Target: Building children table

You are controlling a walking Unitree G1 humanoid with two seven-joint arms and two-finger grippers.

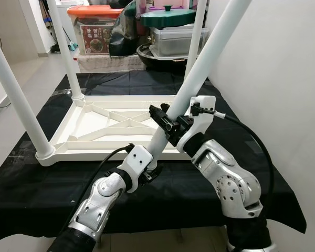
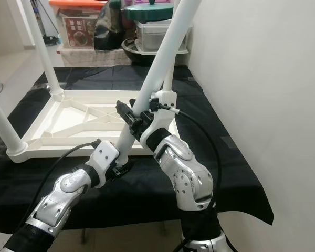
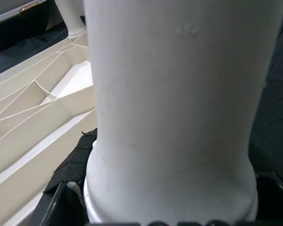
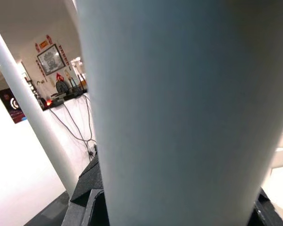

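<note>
White plastic tabletop (image 1: 110,123) is lying upside down on a black cloth (image 1: 199,194), ribbed underside facing up so the legs can go in. Three legs are already standing at its other corners. The fourth leg (image 1: 199,73) is leaning, its foot end in front of the near edge, left of the near right corner socket. Left gripper (image 1: 147,170) is gripping the leg low, near the base, fingers clamped on it, likely to steer the end into the socket. Right gripper (image 1: 170,123) is clamped on the same leg higher up, probably to control the tilt. Judgement: leg not yet seated upright; straightening comes next.
</note>
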